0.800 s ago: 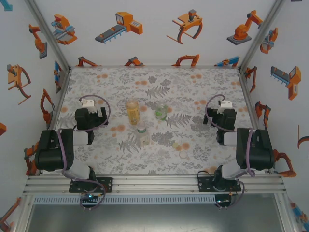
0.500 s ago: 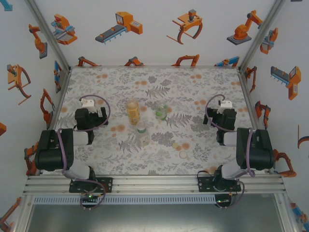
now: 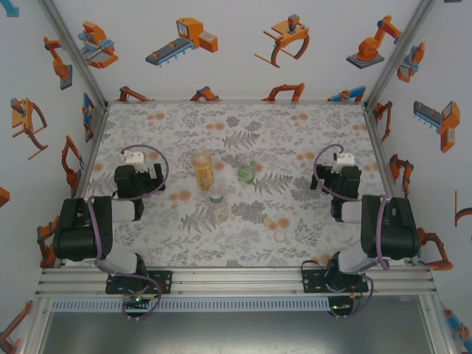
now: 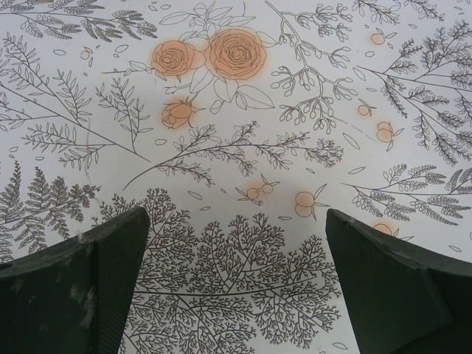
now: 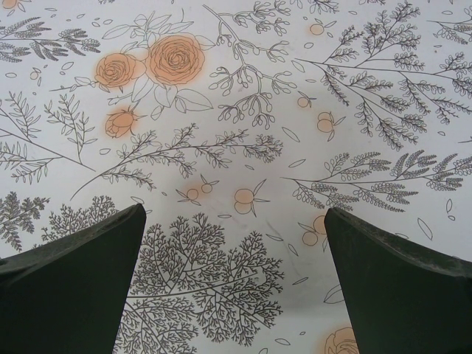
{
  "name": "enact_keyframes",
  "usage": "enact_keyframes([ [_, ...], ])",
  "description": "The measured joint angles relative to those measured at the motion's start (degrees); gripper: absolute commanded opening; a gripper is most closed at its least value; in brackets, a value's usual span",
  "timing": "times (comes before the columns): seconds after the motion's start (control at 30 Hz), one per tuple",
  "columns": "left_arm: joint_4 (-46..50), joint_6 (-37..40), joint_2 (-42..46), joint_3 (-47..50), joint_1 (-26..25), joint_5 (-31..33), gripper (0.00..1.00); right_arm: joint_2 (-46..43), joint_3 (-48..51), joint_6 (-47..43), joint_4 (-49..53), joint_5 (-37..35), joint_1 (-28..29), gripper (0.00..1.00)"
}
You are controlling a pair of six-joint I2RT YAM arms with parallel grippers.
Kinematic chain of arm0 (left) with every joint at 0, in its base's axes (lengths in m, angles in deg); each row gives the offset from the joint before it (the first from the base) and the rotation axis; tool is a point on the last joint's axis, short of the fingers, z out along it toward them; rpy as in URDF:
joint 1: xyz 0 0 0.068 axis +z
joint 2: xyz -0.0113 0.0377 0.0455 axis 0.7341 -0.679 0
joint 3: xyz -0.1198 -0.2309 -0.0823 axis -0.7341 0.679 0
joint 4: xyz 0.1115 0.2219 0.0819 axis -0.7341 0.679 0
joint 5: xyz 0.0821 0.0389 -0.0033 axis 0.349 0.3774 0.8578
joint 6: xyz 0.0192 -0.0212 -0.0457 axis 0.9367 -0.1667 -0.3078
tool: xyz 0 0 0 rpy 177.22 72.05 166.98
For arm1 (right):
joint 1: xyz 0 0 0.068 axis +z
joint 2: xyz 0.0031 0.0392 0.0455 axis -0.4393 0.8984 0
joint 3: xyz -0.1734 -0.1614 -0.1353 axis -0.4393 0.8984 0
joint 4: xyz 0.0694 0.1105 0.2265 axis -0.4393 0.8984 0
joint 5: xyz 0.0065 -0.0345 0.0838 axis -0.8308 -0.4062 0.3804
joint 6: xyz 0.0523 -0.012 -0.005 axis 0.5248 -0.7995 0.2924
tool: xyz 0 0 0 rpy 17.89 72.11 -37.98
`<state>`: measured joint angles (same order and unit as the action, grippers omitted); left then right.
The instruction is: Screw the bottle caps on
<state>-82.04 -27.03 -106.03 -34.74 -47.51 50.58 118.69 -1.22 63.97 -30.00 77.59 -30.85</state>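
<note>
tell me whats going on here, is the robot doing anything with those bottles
Nothing is being handled right now. Both arms sit at the sides of the table, with the left hand and right hand open and empty above the patterned cloth. Three bottles stand mid-table: the yellow-orange bottle, the green bottle and the clear bottle. A greenish cap and a paler cap lie loose nearer the right arm, not yet picked up.
</note>
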Motion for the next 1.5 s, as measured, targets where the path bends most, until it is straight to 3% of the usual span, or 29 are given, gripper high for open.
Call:
enact_keyframes([
  [0.33, 0.31, -0.11, 0.00, -0.24, 0.26, 0.09, 0.97, -0.59, 0.00, 0.13, 0.31, -0.02, 0.00, 0.99],
  [0.73, 9.35, -0.42, 7.52, -3.91, -0.09, 1.38, 0.97, -10.84, -2.12, 0.11, 9.01, 1.11, 0.00, 0.94],
  [0.93, 15.96, -1.31, 15.10, -4.87, -2.03, 5.60, 0.97, -14.10, -5.88, 0.11, 15.26, 5.84, 0.20, 0.90],
  [1.17, 24.96, -4.48, 22.77, -8.74, -3.67, 6.03, 0.97, -15.74, -6.51, -0.11, 18.88, 14.32, 3.50, 0.89],
  [1.5, 48.96, -11.04, 31.34, -25.09, -3.76, 5.42, 0.97, -16.55, -8.83, -1.68, 19.52, 25.33, 11.80, 0.89],
])
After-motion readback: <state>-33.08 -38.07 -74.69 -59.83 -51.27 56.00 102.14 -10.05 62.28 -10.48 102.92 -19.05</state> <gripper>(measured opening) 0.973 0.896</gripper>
